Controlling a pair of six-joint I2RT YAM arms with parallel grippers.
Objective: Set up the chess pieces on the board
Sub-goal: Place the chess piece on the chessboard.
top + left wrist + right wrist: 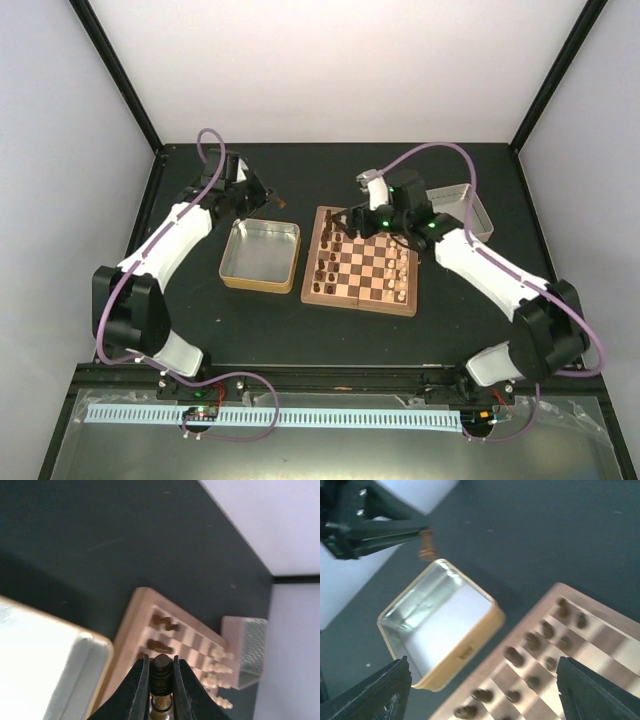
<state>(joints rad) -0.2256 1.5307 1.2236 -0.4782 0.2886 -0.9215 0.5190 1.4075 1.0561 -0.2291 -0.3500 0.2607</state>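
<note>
Lying on the bench point(200, 330): the board point(360, 303), with a gold tin point(258, 286) just beside it on the left.
Right gripper point(352, 222): wide open, holding nothing, over the far left corner of the board.
Left gripper point(272, 200): clenched on one dark chess piece point(161, 662), above the far edge of the tin.
Way to go: the board is to the right of the held piece, and the dark pieces point(328, 262) stand on that near side, but the right arm is closer.
</note>
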